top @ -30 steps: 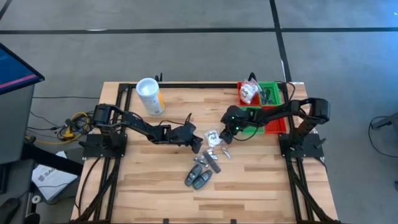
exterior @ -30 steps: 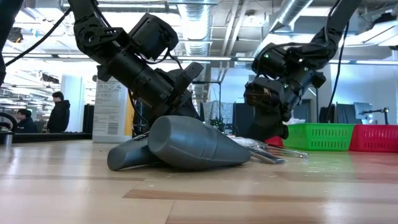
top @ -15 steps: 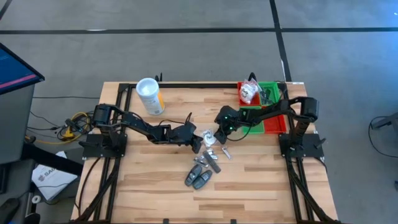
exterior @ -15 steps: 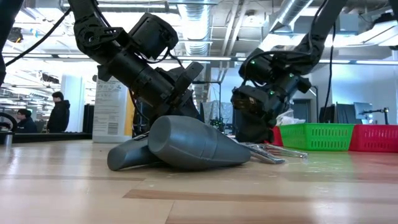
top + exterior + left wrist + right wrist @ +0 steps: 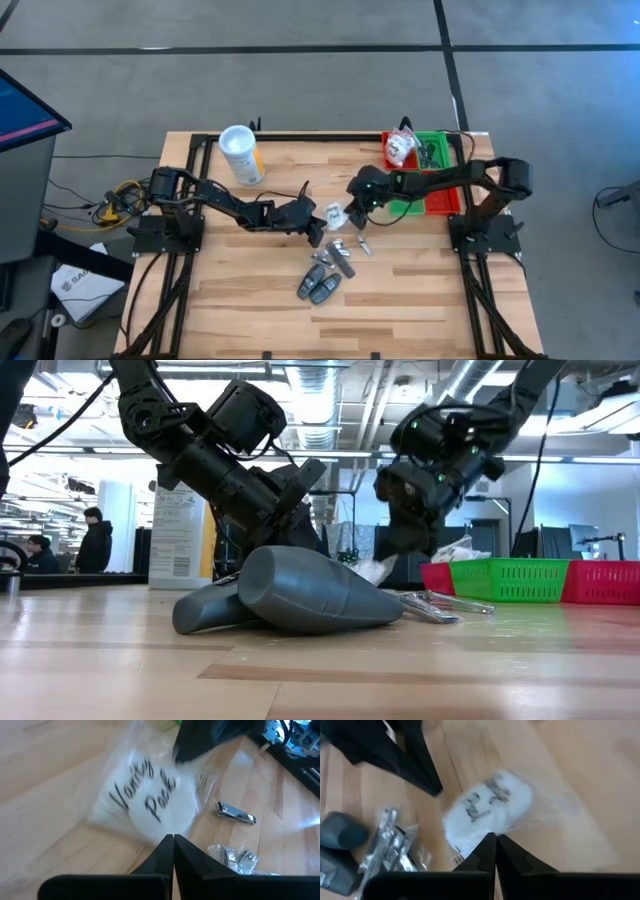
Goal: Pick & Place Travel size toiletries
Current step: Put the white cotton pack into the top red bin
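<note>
While the right hand [image 5: 347,212] is hanging above the middle of the tabletop [image 5: 250,300], its fingers are pinching shut on the edge of a white clear-wrapped packet [image 5: 335,215] lettered "Vanity Pack". Seen from the low camera, the packet [image 5: 375,569] is dangling just under that hand [image 5: 400,550], clear of the wood. Just beside it, on the side away from the bins, the left hand [image 5: 318,232] is resting low with its fingers pressed together, holding nothing; through its wrist camera the packet [image 5: 150,800] is hanging directly ahead of the fingertips. Below and near both hands, the remaining toiletries are lying in a loose cluster: small wrapped packets [image 5: 345,245], a metal nail clipper [image 5: 236,813], and dark grey tubes [image 5: 320,285] farther toward the tabletop's near edge. Behind the right hand, along its arm, a green bin [image 5: 432,150] and a red bin [image 5: 440,203] are sitting, with one packet [image 5: 400,148] already lying in the back red bin. A white canister [image 5: 241,155] is standing well apart beyond the left arm.
</note>
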You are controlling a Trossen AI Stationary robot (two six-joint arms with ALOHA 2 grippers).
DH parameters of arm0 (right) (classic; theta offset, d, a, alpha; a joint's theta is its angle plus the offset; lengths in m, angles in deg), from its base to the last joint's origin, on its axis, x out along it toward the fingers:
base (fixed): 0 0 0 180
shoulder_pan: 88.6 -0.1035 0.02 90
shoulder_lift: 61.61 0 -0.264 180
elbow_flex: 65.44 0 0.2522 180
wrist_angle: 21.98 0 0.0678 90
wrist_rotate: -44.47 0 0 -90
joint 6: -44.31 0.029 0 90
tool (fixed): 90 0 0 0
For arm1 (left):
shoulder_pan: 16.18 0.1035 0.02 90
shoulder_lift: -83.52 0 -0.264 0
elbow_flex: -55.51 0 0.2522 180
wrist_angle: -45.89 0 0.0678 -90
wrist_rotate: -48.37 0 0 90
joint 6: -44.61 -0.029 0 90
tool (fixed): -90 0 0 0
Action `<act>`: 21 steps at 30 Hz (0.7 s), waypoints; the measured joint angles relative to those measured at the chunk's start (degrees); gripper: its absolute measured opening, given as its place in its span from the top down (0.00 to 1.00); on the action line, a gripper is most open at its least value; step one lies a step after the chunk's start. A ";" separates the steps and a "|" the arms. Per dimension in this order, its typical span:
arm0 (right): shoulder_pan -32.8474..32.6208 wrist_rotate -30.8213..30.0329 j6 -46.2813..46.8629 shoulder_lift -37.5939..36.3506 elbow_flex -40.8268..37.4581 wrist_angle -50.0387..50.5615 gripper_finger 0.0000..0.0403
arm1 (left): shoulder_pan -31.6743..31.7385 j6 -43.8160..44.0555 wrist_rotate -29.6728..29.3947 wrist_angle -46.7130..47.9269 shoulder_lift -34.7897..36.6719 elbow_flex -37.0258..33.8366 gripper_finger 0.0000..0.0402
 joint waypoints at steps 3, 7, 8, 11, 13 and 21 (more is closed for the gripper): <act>0.49 -2.19 -0.78 -3.20 0.00 1.60 1.00 | 0.00 0.00 0.01 -0.08 0.27 0.00 0.99; 1.04 -5.29 -1.59 -7.74 0.00 3.83 1.00 | -0.02 0.00 0.03 -0.12 0.33 0.02 0.99; 1.16 -6.38 -1.97 -8.80 0.00 4.66 1.00 | -0.02 0.00 0.03 -0.32 0.33 0.02 0.99; 1.61 -8.92 -2.72 -12.04 0.00 7.52 1.00 | -0.08 0.01 0.06 -0.25 0.33 0.02 0.99; 2.06 -10.57 -3.38 -13.97 0.00 8.73 1.00 | -0.17 0.00 0.06 -0.34 0.33 0.02 0.99; 4.58 -18.64 -5.57 -20.98 0.03 16.53 1.00 | -0.17 0.00 0.23 -0.34 0.33 0.02 0.99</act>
